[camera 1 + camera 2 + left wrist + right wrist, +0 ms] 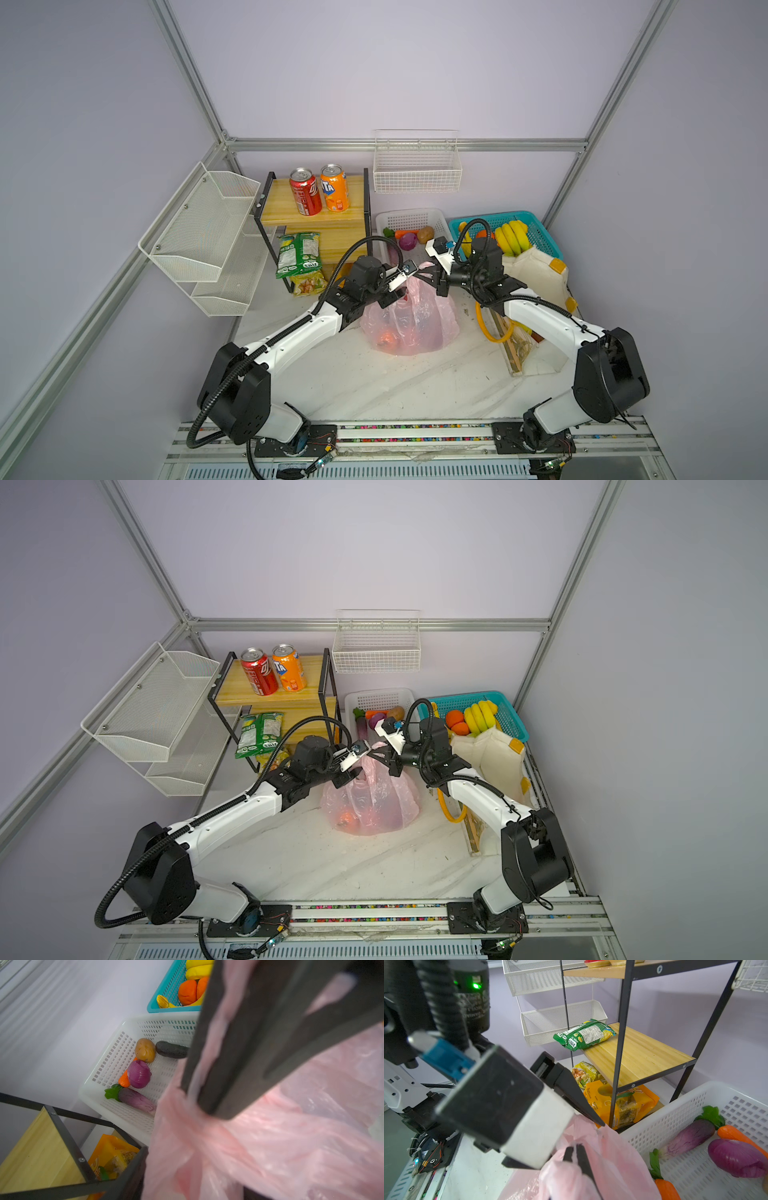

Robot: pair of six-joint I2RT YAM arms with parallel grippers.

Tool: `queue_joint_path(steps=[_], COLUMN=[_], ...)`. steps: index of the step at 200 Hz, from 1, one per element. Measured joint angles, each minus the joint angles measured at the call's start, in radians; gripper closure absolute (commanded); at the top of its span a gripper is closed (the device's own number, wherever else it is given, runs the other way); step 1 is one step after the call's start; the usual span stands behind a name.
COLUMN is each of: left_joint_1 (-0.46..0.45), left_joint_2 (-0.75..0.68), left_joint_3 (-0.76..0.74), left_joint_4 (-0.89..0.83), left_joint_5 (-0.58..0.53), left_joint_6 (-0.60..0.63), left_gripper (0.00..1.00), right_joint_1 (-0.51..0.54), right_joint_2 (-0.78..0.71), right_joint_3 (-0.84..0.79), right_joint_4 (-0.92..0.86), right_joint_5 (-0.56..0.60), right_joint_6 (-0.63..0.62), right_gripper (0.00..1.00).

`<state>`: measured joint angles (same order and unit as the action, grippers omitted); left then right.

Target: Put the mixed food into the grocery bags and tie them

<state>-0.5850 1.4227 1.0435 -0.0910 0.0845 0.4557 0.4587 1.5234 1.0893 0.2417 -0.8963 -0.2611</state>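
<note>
Closest to its wrist lens, the right hand point(574, 1154) is pinched tight on a gathered handle of the bag point(415, 328), holding the pink film up in a peak. Facing it from 9 o'clock is the left hand point(577, 1140). Its fingers point(571, 1095) stand half-wide, astride another bunch of the film, and no pinch shows. In both top views the two hands nearly touch above the bag's 12 o'clock edge, with the left arm reaching in from 8 o'clock and the right arm from 4.

On the table point(374, 386) the bag sits just past the middle, bulging, its mouth drawn upward. Something orange-red shows through the film at its 7 o'clock side; what it is cannot be told.

At 11 o'clock the red can point(305, 192) stands upright on top of the shelf point(278, 208), just beside an orange can point(334, 189). Below the cans, the chips point(308, 284) lie on the shelf's lower board at 10 o'clock from the bag.

At 12 o'clock, just behind the bag, the onion point(407, 241) and eggplant point(137, 1100) lie in the white basket point(411, 219). The onion touches a carrot point(124, 1080).

At 2 o'clock the tote point(536, 270) slumps partly under the right arm, against the teal basket point(542, 239) holding bananas point(513, 237).
</note>
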Motion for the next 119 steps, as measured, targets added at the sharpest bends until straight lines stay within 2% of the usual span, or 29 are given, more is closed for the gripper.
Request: queue_joint_path(steps=[47,93,119], left_joint_1=[0.0,0.0,0.0], left_joint_2=[-0.103,-0.118,-0.15], left_joint_3=[-0.087,-0.134,-0.161], left_joint_4=[0.11,0.118,0.111], left_joint_5=[0.031,0.059,0.098], left_joint_6=[-0.119,-0.216,-0.288], left_gripper=[0.72,0.86,0.91], right_joint_1=[0.0,0.0,0.0], right_joint_2=[0.0,-0.01,-0.017], right_joint_3=[0.0,-0.006,-0.016], right_joint_4=[-0.001,0.002,0.005], right_joint_5=[0.016,0.017,0.012], right_joint_6=[-0.033,-0.048,-0.049], right_gripper=[1.0,1.0,1.0])
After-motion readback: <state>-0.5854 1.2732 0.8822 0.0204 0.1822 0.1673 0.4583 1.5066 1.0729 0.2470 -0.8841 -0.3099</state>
